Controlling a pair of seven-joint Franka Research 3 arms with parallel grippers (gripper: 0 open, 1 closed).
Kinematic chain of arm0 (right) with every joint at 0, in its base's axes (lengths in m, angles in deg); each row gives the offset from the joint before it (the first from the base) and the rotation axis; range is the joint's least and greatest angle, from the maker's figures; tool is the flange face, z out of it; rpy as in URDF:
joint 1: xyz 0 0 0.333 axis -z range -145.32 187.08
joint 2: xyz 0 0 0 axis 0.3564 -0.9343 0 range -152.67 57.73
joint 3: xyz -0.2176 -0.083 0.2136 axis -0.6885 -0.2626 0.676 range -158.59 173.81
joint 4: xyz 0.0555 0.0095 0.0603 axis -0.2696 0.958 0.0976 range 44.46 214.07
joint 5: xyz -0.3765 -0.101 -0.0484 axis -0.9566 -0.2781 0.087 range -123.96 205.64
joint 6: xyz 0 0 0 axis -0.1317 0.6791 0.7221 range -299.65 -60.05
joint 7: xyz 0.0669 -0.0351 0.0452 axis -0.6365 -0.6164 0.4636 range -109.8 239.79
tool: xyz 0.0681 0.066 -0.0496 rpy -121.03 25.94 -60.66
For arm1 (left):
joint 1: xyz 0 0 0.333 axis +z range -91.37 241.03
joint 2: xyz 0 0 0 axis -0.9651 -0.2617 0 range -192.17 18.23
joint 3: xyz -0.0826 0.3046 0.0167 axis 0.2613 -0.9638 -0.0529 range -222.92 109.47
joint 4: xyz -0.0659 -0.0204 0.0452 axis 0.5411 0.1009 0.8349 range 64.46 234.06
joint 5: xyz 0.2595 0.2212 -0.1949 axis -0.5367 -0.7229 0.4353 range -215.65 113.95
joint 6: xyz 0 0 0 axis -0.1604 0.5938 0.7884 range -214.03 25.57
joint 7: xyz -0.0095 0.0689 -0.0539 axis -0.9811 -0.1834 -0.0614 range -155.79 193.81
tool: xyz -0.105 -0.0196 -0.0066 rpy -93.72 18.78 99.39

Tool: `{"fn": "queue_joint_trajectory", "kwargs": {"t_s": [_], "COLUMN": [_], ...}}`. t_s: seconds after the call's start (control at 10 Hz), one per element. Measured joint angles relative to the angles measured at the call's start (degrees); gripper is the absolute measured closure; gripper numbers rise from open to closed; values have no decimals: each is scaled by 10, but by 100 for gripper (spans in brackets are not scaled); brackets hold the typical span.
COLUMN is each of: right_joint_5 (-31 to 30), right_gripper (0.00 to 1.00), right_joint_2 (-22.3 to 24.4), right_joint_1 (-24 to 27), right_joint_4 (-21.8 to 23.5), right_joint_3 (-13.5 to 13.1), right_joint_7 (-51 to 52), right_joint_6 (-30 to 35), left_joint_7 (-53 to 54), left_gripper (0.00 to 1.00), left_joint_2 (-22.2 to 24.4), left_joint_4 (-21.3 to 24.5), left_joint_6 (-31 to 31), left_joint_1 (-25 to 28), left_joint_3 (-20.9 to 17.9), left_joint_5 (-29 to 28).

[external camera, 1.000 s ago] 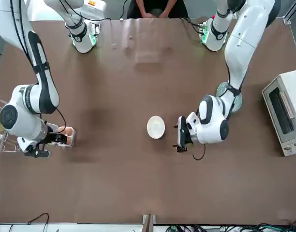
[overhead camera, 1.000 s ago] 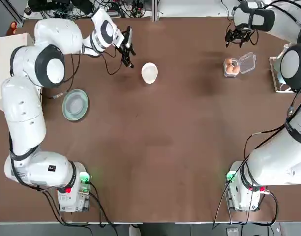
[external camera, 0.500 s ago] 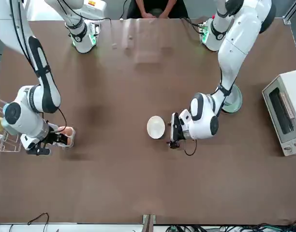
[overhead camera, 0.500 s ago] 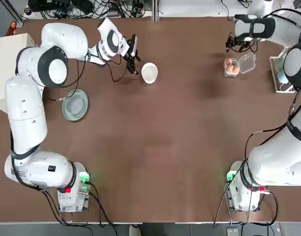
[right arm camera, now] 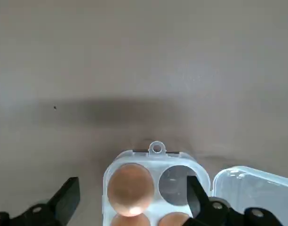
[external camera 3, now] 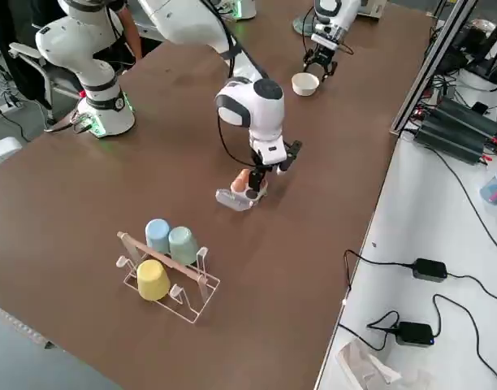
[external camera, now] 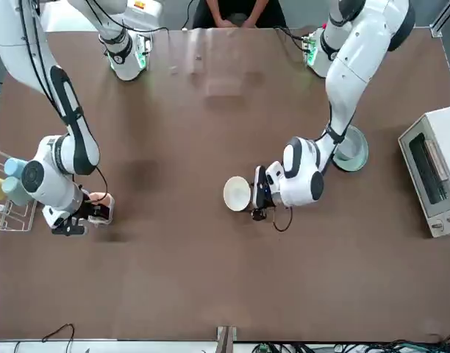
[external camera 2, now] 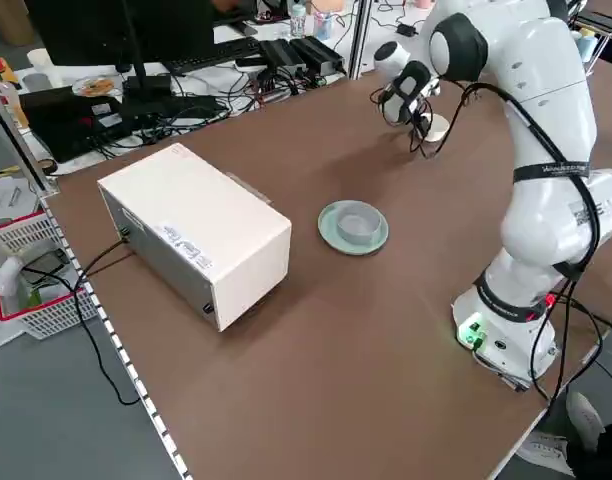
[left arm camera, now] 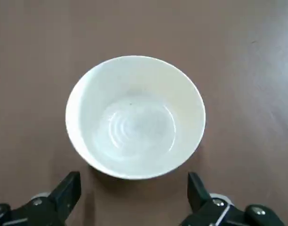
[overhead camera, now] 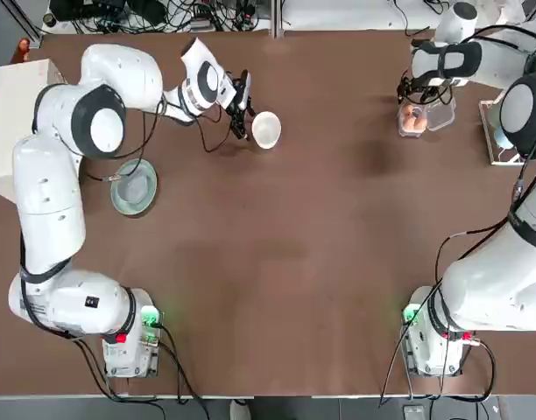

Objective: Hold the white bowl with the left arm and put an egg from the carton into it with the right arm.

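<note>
Hovering right at the rim of the white bowl (left arm camera: 134, 115), the left claw (left arm camera: 134, 197) has its fingers spread wide — one tip to either side of the bowl's near edge, neither one touching it as far as the wrist view shows. The bowl sits upright and empty on the brown counter (overhead camera: 277, 262), just beyond that claw. Over on the other side, the right claw (right arm camera: 132, 202) hangs above the carton (right arm camera: 156, 181), fingers wide apart too, gripping nothing. The carton's clear lid (right arm camera: 254, 188) lies folded open beside it, and an egg (right arm camera: 130, 188) sits in the cup directly between the right claw's fingertips — more brown eggs show in the cups nearer that claw, with one cup looking empty. Behind the left claw, well apart from the bowl, a grey-green plate (overhead camera: 133, 186) rests flat on the counter.
</note>
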State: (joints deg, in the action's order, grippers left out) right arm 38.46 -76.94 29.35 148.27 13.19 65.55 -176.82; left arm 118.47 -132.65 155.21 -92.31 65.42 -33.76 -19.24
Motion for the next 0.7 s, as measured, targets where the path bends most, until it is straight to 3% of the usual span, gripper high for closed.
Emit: {"fn": "queue_joint_trajectory", "kwargs": {"t_s": [0.7], "right_joint_5": [0], "right_gripper": [2], "right_joint_2": [6], "right_joint_1": [1], "right_joint_4": [13], "right_joint_3": [0], "right_joint_7": [0], "right_joint_6": [0], "left_joint_7": [32], "left_gripper": [0], "left_joint_2": [-11], "left_joint_4": [1], "left_joint_6": [-19], "left_joint_1": [0], "left_joint_3": [0], "left_joint_5": [11]}}
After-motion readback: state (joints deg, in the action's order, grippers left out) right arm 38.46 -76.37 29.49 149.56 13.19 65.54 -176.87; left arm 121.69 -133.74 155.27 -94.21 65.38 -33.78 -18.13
